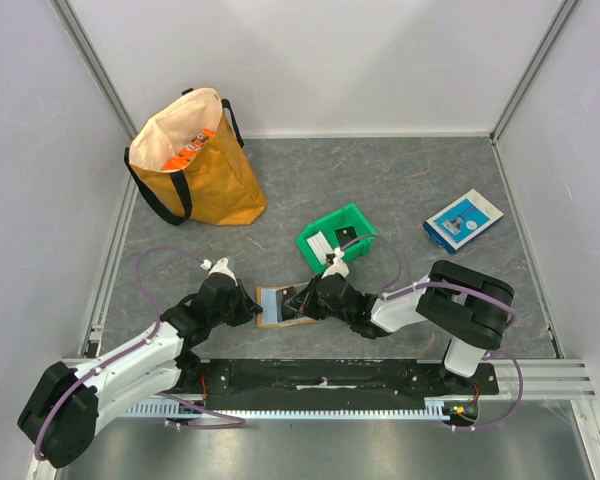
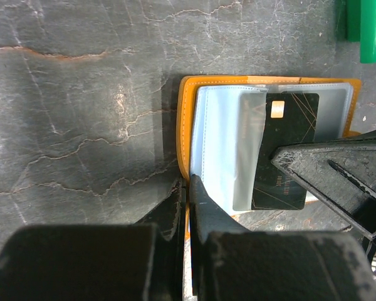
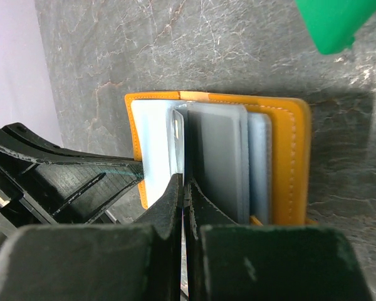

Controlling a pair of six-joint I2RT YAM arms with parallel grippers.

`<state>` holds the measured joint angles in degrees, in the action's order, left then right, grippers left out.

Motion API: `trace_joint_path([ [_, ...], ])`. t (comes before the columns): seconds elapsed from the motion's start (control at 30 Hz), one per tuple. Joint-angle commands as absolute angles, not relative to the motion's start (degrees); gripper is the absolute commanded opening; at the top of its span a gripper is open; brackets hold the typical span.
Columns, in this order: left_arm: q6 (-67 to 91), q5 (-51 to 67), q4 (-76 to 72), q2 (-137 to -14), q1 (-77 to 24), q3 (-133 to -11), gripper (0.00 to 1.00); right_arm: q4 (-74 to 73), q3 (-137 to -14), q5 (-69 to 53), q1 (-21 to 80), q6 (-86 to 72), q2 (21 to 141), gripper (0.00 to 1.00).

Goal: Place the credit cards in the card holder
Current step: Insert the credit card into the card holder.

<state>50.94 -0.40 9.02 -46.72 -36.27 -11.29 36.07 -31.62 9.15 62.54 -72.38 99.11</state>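
The orange card holder [image 1: 273, 318] lies open on the table between both arms, showing pale blue clear sleeves [image 2: 219, 144]. My left gripper [image 1: 253, 306] is shut on its left edge; in the left wrist view the jaws [image 2: 188, 183] pinch the orange rim [image 2: 183, 125]. My right gripper [image 1: 302, 300] is shut on a black credit card [image 2: 287, 150] with a gold chip, which sits partly inside a sleeve. In the right wrist view the gripper [image 3: 185, 182] holds the card edge-on over the holder [image 3: 291, 157]. More cards, white and black, lie in the green bin [image 1: 352, 215].
The green bin stands just behind the card holder and also shows in the left wrist view [image 2: 370, 31] and the right wrist view [image 3: 329, 22]. A blue-and-white flat box [image 1: 463, 220] lies at the right. A big orange-yellow tote bag [image 1: 195, 165] stands at the back left.
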Motion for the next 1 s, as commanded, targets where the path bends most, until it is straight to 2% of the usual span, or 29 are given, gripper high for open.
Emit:
trace_joint_path([
  [0.0,51.1,0.5,8.2,-47.0,-36.6,-11.2,0.02,34.0,-30.1,2.8,64.2,-73.3,100.6,0.0],
  [0.33,51.3,0.2,8.3,-47.0,-36.6,-11.3,0.02,33.7,-30.1,1.2,64.3,-74.5,100.9,0.0],
  [0.53,51.6,0.9,7.8,-46.6,-36.6,-11.1,0.02,30.9,-35.1,1.1,64.3,-72.2,104.3,0.09],
  [0.7,51.8,0.6,8.2,-45.6,-36.6,-10.7,0.02,24.8,-33.3,6.5,64.1,-70.2,98.9,0.25],
  [0.83,51.7,0.8,8.3,-45.7,-36.6,-10.6,0.02,17.7,-34.4,11.2,64.1,-66.8,94.1,0.51],
  [0.97,51.4,0.8,8.1,-45.9,-36.6,-10.9,0.02,14.1,-36.4,12.3,64.2,-64.6,92.9,0.57],
])
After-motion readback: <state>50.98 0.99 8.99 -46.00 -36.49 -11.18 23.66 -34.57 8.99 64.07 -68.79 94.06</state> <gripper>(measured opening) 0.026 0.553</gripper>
